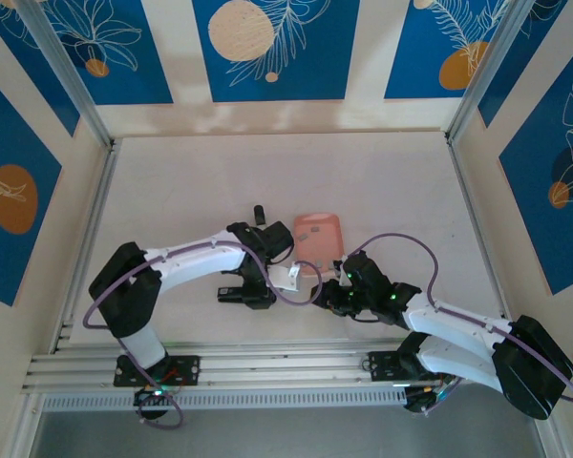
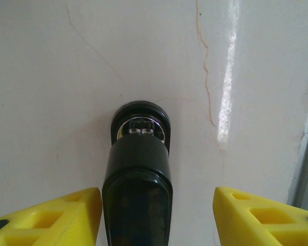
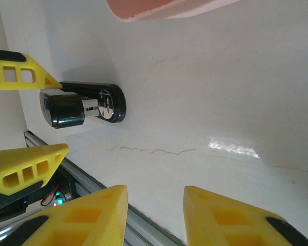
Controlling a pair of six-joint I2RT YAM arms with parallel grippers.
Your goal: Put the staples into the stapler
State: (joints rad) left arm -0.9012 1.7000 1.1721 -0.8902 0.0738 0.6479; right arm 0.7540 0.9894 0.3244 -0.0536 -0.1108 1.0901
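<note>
One stapler (image 2: 137, 195) lies on the white table (image 1: 267, 172) near its middle, just left of the pink tray (image 1: 317, 239). From overhead only a short black stub (image 1: 259, 212) of it shows past the left wrist, and the rest is hidden. In the left wrist view its black body runs off the near edge of the frame. At its far end there is a round black cap with a bit of silver metal.

The left gripper (image 2: 155, 215) is spread wide with the stapler between its two yellow fingers (image 2: 46, 218). The right-hand finger is well clear. The left-hand one is so close that contact cannot be told.

The right gripper (image 3: 156, 215), near and right of the tray, has its two fingers parted with bare table between them.

There is one tray, cut off at the top of the right wrist view (image 3: 143, 7). Faint specks on it are too small to tell whether they are the staples.
</note>
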